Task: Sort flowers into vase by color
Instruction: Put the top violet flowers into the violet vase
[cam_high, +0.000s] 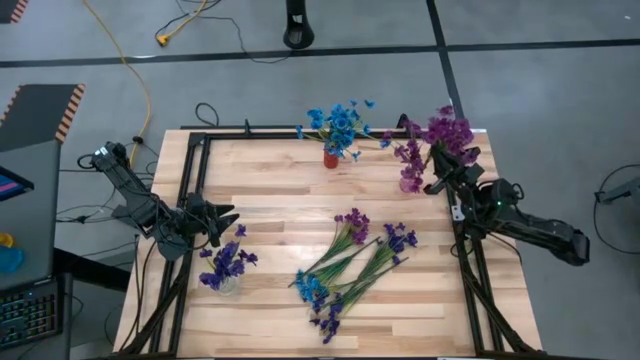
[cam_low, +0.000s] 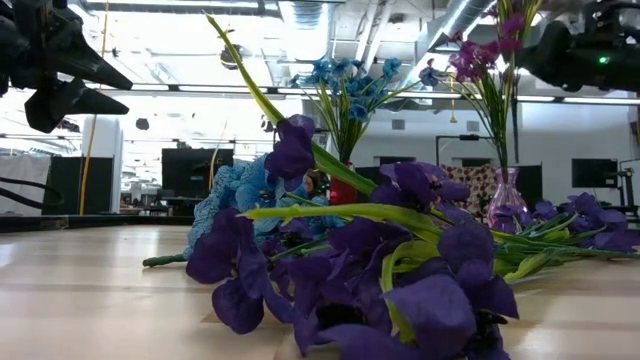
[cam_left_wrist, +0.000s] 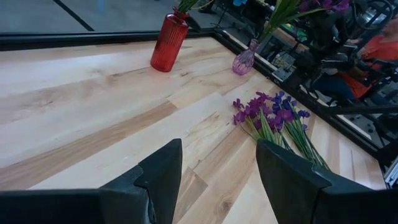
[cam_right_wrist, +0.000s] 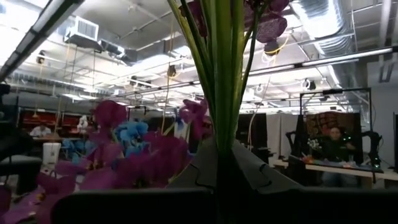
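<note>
Nearest, along the front edge of the counter, a loose pile of flowers lies flat, right of centre: blue blossoms at the lower left end, indigo-violet ones at the bottom, magenta-purple and violet heads pointing toward the back. In the low view this pile fills the foreground, its green stems running off to the right.

Toward the front left corner, a small clear vase holds a bunch of dark violet flowers. Just behind it, by the left edge, the left claw hovers released, its two fingers spread apart over bare wood with nothing between them.

At the back edge near the middle, a red vase stands upright with blue flowers in it. Near the back right corner, a pink glass vase carries magenta-purple flowers. The right claw is just beside that vase on its right; from its wrist view the fingers appear clenched on a bundle of green stems, though where they meet the stems is dark and hard to read. Beyond the counter, a seated person shows in the room.
</note>
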